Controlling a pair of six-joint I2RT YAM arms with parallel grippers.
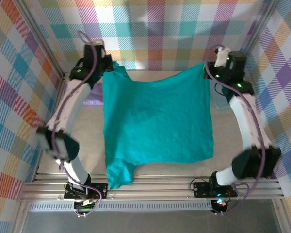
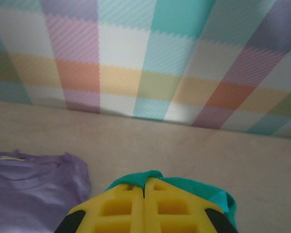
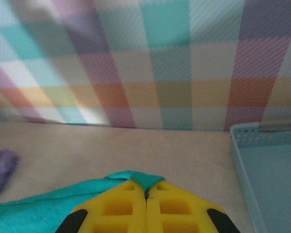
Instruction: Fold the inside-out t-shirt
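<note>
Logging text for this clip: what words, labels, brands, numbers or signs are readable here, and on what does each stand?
No text can be read in these views.
Pale neck label on the purple garment: too small and blurred to read.
Teal t-shirt: no print or lettering on the face that shows.
Light blue basket: no marking seen.

Cloth, matt: teal t-shirt (image 1: 157,121), soft drape; purple garment (image 2: 34,189), lightly creased. Basket (image 3: 266,137): pale blue plastic, perforated wall, slight sheen. Tabletop (image 2: 194,145): beige, matt, smooth. Left end effector (image 2: 144,188) and right end effector (image 3: 146,189): yellow moulded plastic, matt. Near rails (image 1: 155,187): bare grooved metal.
</note>
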